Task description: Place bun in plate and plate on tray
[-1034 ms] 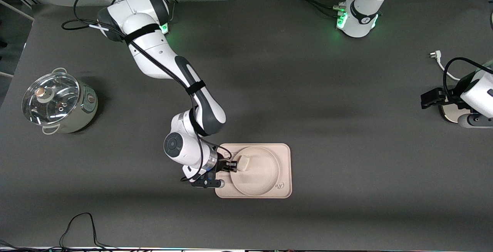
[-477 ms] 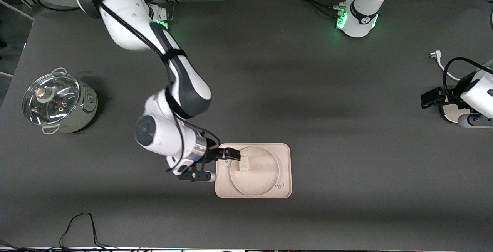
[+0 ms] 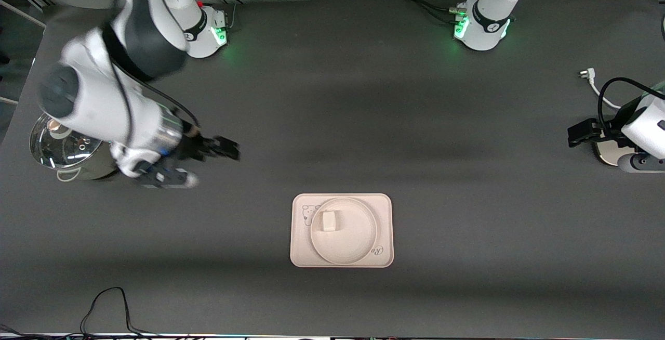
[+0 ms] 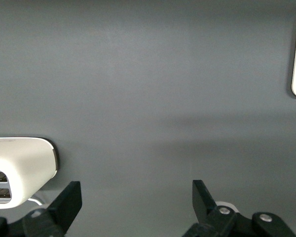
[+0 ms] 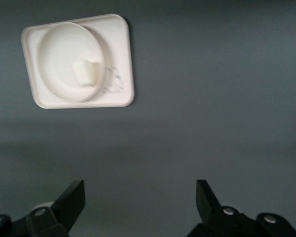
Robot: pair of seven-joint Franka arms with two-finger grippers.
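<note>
The small cream bun (image 3: 329, 220) lies in the round plate (image 3: 356, 238), near its rim on the side toward the right arm's end. The plate rests on the rectangular tray (image 3: 383, 209), whose bear drawing shows beside the bun. My right gripper (image 3: 228, 148) hangs open and empty over bare table, well away from the tray and close to the pot. From the right wrist view the tray (image 5: 123, 59), plate (image 5: 59, 54) and bun (image 5: 87, 71) all show ahead of the open right gripper (image 5: 140, 202). My left gripper (image 3: 575, 134) waits open at the left arm's end; the left wrist view shows nothing between its fingers (image 4: 137, 202).
A cream pot with a glass lid (image 3: 62, 150) stands at the right arm's end, partly under the right arm. A white appliance (image 3: 610, 154) sits below the left arm. A white plug and cord (image 3: 587, 76) lie near it. A black cable (image 3: 109, 298) loops at the table's near edge.
The right gripper opened and let go of the bun, which stays in the plate. The right arm then swung up and away toward the pot. The left arm has not moved.
</note>
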